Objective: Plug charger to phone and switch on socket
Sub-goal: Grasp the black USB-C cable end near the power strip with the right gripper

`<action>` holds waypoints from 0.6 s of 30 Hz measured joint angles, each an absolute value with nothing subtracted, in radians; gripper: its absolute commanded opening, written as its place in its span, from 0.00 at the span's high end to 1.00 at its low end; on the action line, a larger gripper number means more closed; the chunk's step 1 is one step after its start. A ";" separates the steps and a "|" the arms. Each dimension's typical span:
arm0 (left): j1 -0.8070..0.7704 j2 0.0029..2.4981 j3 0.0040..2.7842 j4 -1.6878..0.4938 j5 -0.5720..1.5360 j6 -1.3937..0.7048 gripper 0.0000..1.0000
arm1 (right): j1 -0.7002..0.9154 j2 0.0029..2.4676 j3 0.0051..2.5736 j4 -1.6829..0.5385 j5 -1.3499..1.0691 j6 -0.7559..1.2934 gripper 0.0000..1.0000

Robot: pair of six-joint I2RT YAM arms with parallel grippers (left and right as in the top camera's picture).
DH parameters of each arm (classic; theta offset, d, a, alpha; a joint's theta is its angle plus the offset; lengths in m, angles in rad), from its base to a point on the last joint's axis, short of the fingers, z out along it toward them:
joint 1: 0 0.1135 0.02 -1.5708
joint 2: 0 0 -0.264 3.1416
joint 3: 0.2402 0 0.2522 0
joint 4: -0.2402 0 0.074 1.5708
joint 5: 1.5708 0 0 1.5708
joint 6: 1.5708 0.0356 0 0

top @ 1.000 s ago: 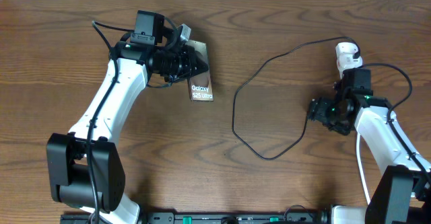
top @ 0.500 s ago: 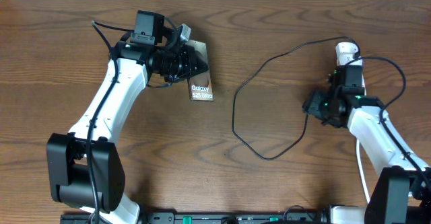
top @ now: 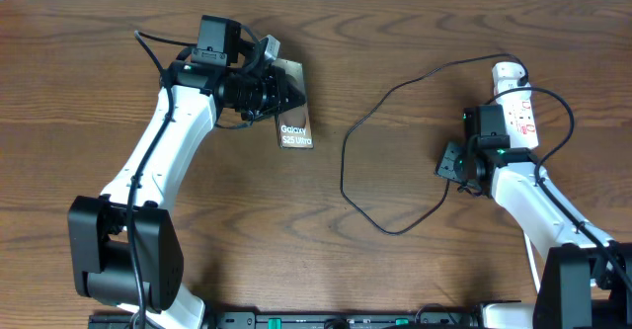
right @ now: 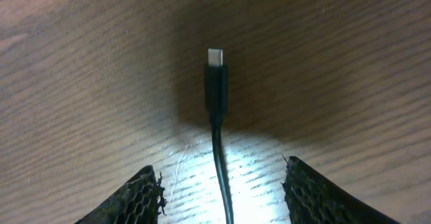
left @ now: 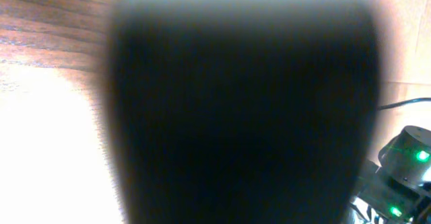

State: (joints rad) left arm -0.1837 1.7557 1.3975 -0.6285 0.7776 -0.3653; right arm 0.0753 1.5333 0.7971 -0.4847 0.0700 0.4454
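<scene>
Right gripper [right: 222, 175] half open, empty, straddles thin black charger cable [right: 216, 83]; skewed closing may flick its plug away. Left gripper [top: 284, 94] on brownish-grey Galaxy phone [top: 296, 131]: grip unclear.

The table [top: 415, 270] is brown wood with a clear running grain, smooth and lightly sheened. In the right wrist view it throws back a pale glare close to the cable. The charger [right: 216, 89] has a black, matt, plastic-looking plug body and cord, ending in a small bright metal tip. The pads [right: 135, 197] of the right gripper [right: 221, 180] are black and rough, with a honeycomb texture. The phone [top: 295, 131] shows a glossy, reflective brownish-grey face. The socket [top: 521, 110] is smooth white plastic. The left arm [top: 173, 136] and right arm [top: 533, 196] wear smooth white plastic shells with a slight shine, over matt black joints.
</scene>
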 measured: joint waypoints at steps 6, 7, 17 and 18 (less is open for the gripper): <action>-0.203 1.756 1.398 -0.628 0.773 -0.365 0.92 | 0.075 1.594 0.797 -0.451 0.079 0.449 0.50; -0.207 1.756 1.398 -0.628 0.770 -0.365 0.93 | 0.075 1.610 0.797 -0.447 0.079 0.449 0.51; -0.217 1.756 1.398 -0.625 0.753 -0.365 0.92 | 0.075 1.649 0.796 -0.403 0.072 0.466 0.75; -0.217 1.756 1.398 -0.625 0.753 -0.365 0.93 | 0.075 1.649 0.796 -0.404 0.072 0.469 0.78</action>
